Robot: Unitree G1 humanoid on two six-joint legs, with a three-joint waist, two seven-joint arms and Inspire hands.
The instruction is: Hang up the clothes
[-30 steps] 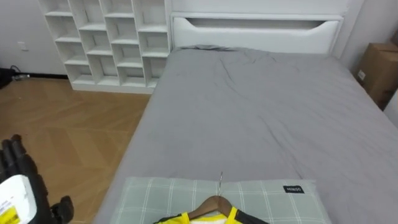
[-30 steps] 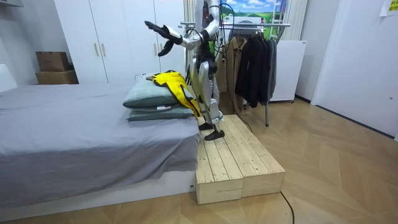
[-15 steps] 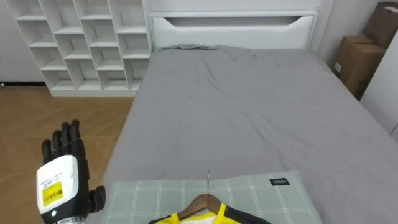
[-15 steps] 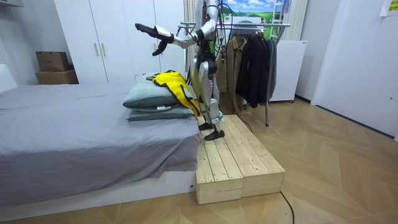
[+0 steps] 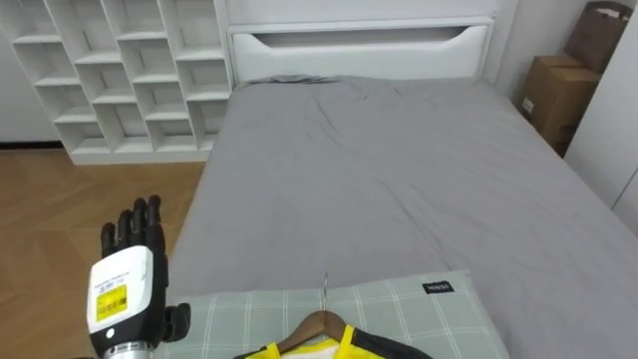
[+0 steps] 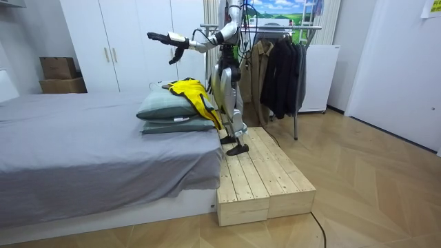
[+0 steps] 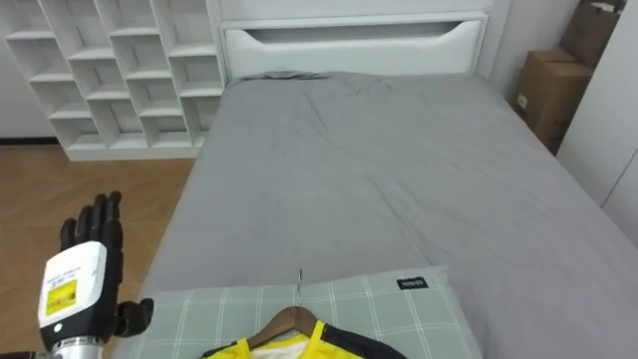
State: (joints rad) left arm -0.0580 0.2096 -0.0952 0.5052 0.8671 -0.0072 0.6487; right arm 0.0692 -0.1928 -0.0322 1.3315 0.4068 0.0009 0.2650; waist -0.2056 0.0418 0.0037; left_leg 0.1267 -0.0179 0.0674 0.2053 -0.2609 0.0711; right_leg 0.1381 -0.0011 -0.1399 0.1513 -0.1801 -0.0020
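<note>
Since half a second ago the left hand [image 5: 128, 289] has come further forward beside the bed [image 5: 379, 170]. Its fingers are extended straight and hold nothing. The yellow garment [image 5: 344, 349] lies on a wooden hanger [image 5: 321, 325] on top of the green checked pillow [image 5: 249, 314] at the near end of the bed. Expect light, limp fabric that slides easily. Grasp the rigid hanger neck just below the metal hook [image 5: 325, 291], not the cloth. The lower edge cuts off most of the garment, so its type cannot be determined.
</note>
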